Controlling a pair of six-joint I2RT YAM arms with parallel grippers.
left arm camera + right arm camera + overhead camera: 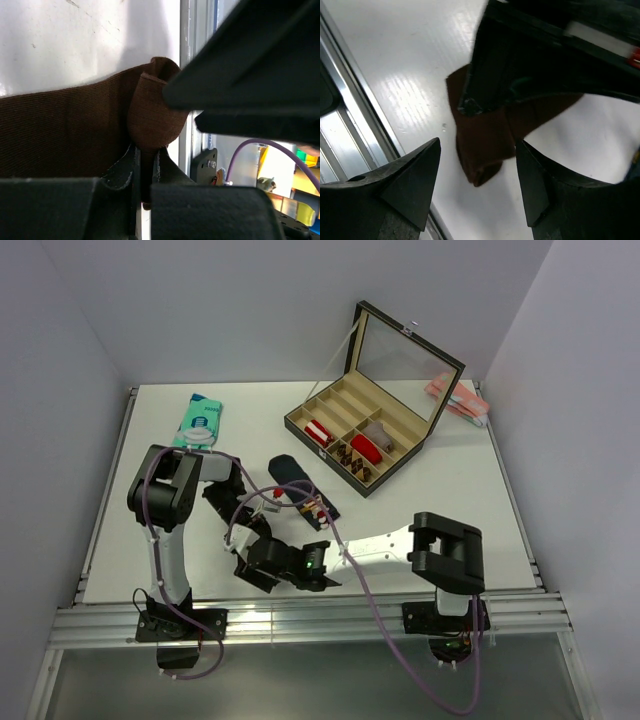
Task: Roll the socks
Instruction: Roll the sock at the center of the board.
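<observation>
A dark brown sock [60, 130] lies flat on the white table with one end folded up into a stubby lip [152, 115]. My left gripper [146, 152] is shut on that folded end. The same brown sock [485, 142] shows in the right wrist view, with the left gripper's finger pressed onto it from above. My right gripper [480, 172] is open and straddles the sock's free tip, both fingers apart from the cloth. From above, the two grippers [262, 565] meet near the table's front edge and hide the brown sock. A navy sock [290, 472] lies flat just behind them.
An open compartment box [345, 398] with red rolls stands at the back centre-right. A teal printed packet [200, 420] lies back left and a pink item [455, 398] back right. The metal rail [350, 130] of the front edge runs close beside the grippers.
</observation>
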